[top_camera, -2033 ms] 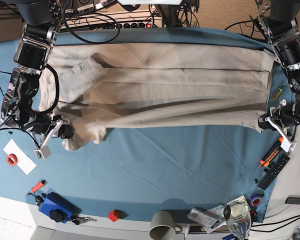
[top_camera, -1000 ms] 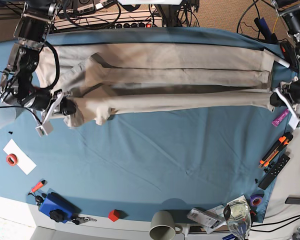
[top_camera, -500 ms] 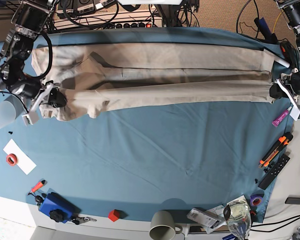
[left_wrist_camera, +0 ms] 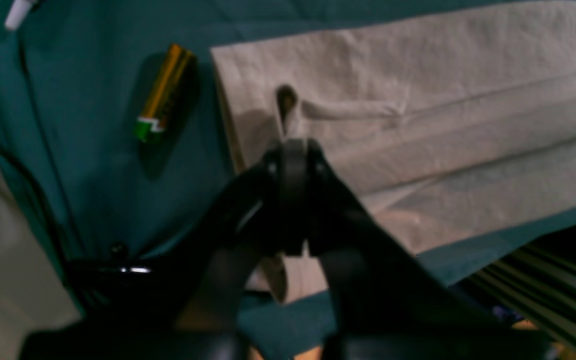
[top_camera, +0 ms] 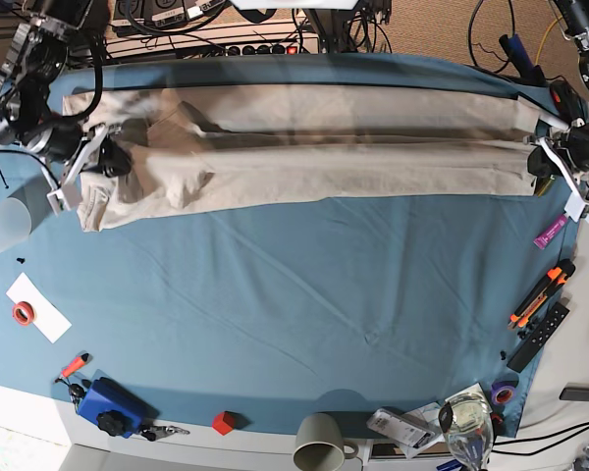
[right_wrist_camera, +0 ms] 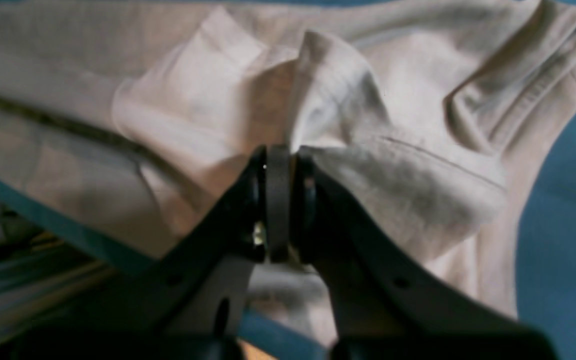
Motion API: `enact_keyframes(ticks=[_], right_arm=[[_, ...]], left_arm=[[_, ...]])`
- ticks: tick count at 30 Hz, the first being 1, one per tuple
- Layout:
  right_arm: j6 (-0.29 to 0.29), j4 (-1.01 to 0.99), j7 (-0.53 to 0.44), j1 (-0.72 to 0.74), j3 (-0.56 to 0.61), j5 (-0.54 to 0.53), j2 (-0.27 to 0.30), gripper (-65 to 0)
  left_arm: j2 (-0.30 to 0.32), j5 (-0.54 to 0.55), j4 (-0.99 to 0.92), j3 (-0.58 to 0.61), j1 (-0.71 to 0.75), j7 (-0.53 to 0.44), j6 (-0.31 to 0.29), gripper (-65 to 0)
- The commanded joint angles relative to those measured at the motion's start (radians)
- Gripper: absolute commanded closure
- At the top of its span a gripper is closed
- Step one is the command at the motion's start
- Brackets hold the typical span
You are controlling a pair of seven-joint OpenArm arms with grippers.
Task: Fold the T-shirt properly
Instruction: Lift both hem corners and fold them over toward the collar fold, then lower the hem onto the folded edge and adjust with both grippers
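The beige T-shirt [top_camera: 314, 137] lies stretched across the far part of the blue-teal cloth, folded lengthwise into a long band. My right gripper [top_camera: 106, 162] at the base view's left is shut on bunched shirt fabric [right_wrist_camera: 328, 115] near the sleeve and collar end. My left gripper [top_camera: 542, 155] at the base view's right is shut on the shirt's hem edge [left_wrist_camera: 288, 107]. In the left wrist view the folded layers [left_wrist_camera: 443, 125] lie flat beyond the fingers.
A yellow-green battery [left_wrist_camera: 163, 100] lies just beside the hem. A pink marker [top_camera: 551, 233], orange cutter [top_camera: 532, 297] and remote [top_camera: 538, 335] lie at the right. White paper with red tape [top_camera: 35, 307], a blue box [top_camera: 108, 405], a mug [top_camera: 320, 444] and a glass [top_camera: 467, 424] line the near edge.
Both grippers have carried the shirt's near edge toward the far side of the table, folding it over. The shirt band is now narrower and lies farther back.
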State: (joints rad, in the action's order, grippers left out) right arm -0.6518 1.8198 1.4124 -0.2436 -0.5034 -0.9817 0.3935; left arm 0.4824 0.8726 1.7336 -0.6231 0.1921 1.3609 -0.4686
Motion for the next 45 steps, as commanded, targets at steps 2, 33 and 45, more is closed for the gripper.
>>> enact_keyframes(ticks=[2, 33, 45], right_arm=[[-0.003, 0.020, -0.016, -0.017, -0.010, -0.006, 0.019, 0.0], [-0.032, 0.020, -0.016, -0.061, -0.009, 0.010, 0.014, -18.8], [-0.002, 0.020, -0.016, -0.061, -0.009, 0.052, 0.014, -18.7]], left_arm=[[0.022, 0.003, 0.016, -0.010, -0.003, -0.011, -0.001, 0.0], [0.004, -0.048, 0.031, -0.010, 0.041, -0.083, -0.037, -27.3], [-0.187, -0.278, -0.059, -0.010, 0.042, -0.101, 0.137, -29.9]])
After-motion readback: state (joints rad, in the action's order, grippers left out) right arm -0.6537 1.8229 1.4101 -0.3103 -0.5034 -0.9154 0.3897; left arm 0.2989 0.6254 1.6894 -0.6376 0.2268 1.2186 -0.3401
